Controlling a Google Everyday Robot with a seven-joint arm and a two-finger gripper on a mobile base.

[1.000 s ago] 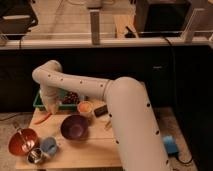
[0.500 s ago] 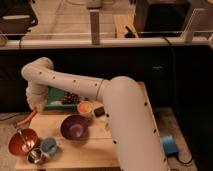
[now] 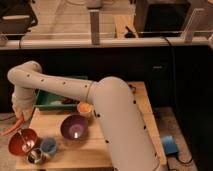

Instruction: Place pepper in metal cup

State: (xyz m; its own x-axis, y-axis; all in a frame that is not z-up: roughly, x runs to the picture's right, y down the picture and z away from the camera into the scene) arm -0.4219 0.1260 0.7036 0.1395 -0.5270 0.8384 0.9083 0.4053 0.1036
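My gripper (image 3: 19,114) is at the table's left edge, shut on the long red-orange pepper (image 3: 12,128). The pepper hangs down and to the left from the gripper, just above the rim of the orange-red bowl. The small shiny metal cup (image 3: 35,156) stands at the front left corner of the table, below the gripper and a little to its right. It is in front of the orange-red bowl and beside the light blue cup. My thick white arm sweeps from the lower right across the table to the gripper.
An orange-red bowl (image 3: 19,145) and a light blue cup (image 3: 49,146) stand next to the metal cup. A purple bowl (image 3: 75,128), a small orange cup (image 3: 84,107) and a green tray (image 3: 52,101) stand farther back. A blue object (image 3: 170,145) lies on the floor at the right.
My gripper has moved left and slightly forward with the pepper, from over the green tray's front to the table's left edge above the orange-red bowl.
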